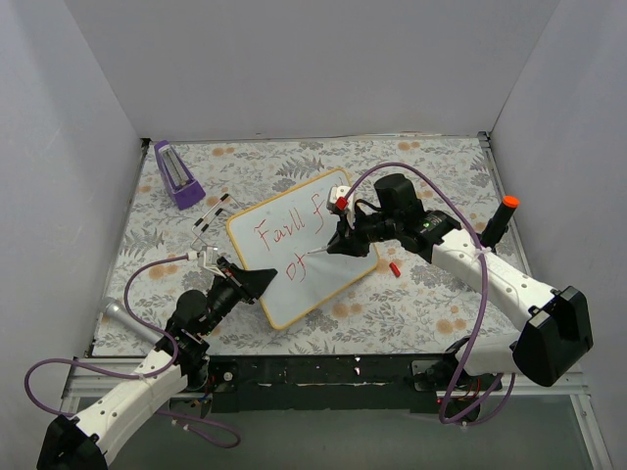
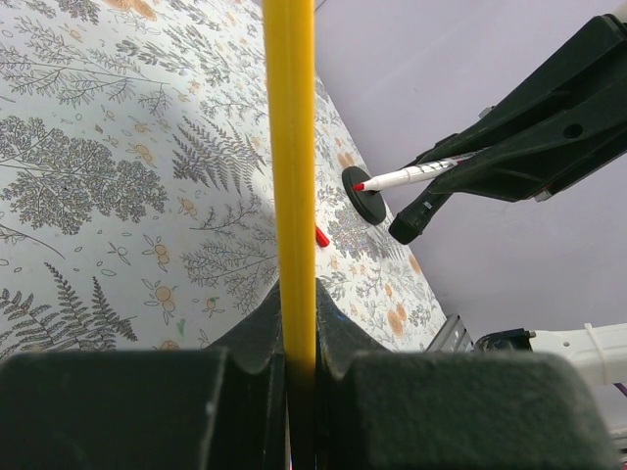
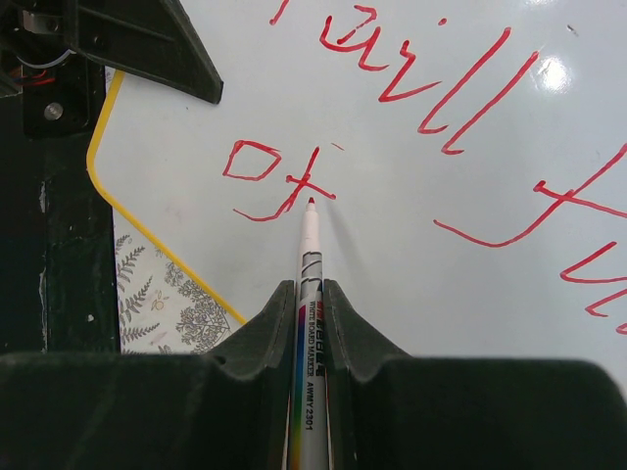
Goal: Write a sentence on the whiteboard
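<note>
While the left gripper (image 2: 291, 304) pinches the whiteboard (image 1: 313, 286) at eight o'clock, the right gripper (image 3: 309, 294) clamps a marker (image 3: 311, 230), the sentence (image 3: 411, 88) reaching "of", seemingly unfinished.

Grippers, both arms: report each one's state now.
Left gripper: shut on the whiteboard, on its yellow edge.
Right gripper: shut on the marker.

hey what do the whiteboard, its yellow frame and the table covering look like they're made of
The whiteboard looks smooth, glossy, coated: a glare spot shows. Its yellow frame is probably plastic, smooth and evenly coloured. The table covering seems printed cloth or vinyl, flat floral pattern; cannot tell which.
</note>
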{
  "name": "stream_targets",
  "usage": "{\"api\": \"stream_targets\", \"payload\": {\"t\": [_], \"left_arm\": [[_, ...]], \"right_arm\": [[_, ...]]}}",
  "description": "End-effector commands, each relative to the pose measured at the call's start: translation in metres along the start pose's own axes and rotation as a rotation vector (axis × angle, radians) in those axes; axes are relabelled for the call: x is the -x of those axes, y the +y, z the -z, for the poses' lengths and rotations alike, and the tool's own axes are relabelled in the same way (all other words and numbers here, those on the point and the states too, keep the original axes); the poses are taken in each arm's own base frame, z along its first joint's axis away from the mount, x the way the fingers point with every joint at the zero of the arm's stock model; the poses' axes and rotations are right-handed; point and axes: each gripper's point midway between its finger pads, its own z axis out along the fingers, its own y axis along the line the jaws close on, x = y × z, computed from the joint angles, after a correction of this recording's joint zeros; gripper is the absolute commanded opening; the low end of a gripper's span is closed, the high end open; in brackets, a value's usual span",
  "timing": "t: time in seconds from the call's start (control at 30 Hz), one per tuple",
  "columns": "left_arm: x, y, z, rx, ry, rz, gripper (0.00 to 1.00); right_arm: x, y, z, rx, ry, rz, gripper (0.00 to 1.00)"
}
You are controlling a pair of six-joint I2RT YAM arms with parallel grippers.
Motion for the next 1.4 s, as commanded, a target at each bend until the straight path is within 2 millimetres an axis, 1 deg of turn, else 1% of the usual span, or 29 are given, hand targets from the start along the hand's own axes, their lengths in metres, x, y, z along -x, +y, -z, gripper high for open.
{"api": "stream_targets", "payload": {"t": [0.0,0.43,1.0,1.37], "left_arm": [[0.0302,-0.036,0.0022,-0.147,-0.127,0.005,0.0],[0.0309,-0.0356,0.0031,-0.146,-0.133,0.006,0.0],[0.0268,-0.0323,0.0044,-0.14,-0.121,0.008,0.0],[0.0284,-0.0347,0.0052,-0.148,-0.126,0.012,0.0]], "right_arm": [[0.0081,-0.0045,0.0001,-0.009,-0.027,0.024,0.01],[0.006,-0.0047,0.0005,-0.014,-0.021,0.026,0.01],[0.0067,-0.0052,0.004,-0.018,-0.024,0.026,0.01],[0.0064,-0.0037,0.0067,-0.015,-0.026,0.033,0.01]]}}
